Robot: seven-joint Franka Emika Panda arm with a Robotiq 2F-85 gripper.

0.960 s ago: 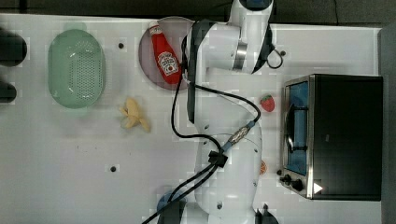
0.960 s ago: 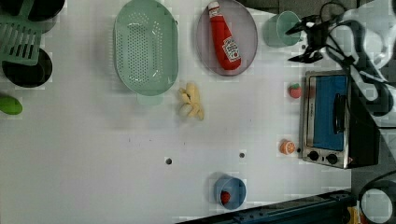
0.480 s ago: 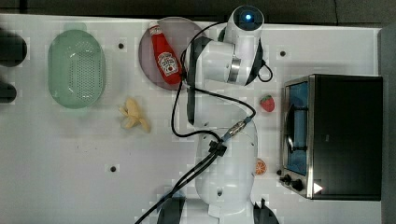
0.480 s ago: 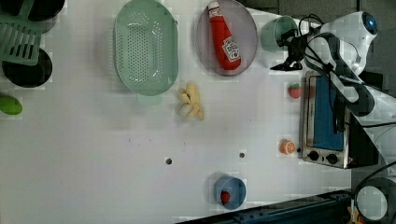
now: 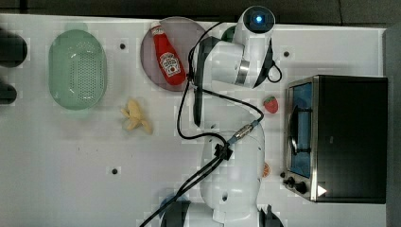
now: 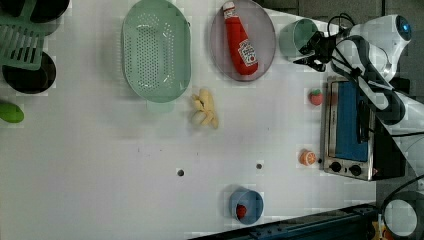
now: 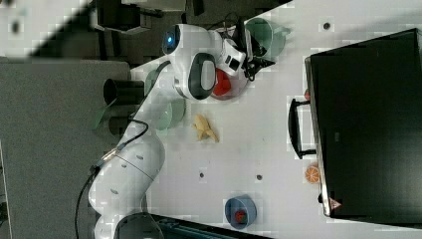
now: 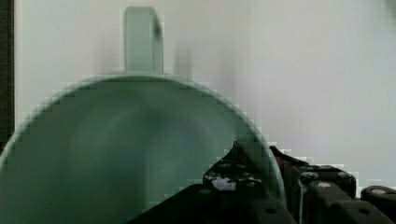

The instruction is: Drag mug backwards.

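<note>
The mug (image 6: 294,38) is green and stands at the table's edge beside the purple plate, to the plate's right in the left view. The top view shows just a sliver of the mug (image 5: 229,32) past the arm. My gripper (image 6: 313,48) reaches to its rim from the left view's right. In the wrist view the mug (image 8: 116,154) is seen from above with its handle pointing away. One finger (image 8: 233,170) sits inside the cup and the other outside, so my gripper (image 8: 264,161) is shut on the wall. The right view has the mug (image 7: 266,31) just beyond my gripper (image 7: 252,50).
A ketchup bottle (image 5: 166,59) lies on the purple plate (image 5: 149,64) close to the mug. A strawberry (image 5: 270,104) and a toaster oven (image 5: 340,137) lie at the top view's right. A pale green colander (image 5: 77,68), a banana (image 5: 135,116) and a blue dish (image 6: 246,205) are farther off.
The arm has come down on the mug. The jaws have closed from wide open onto the mug's wall.
</note>
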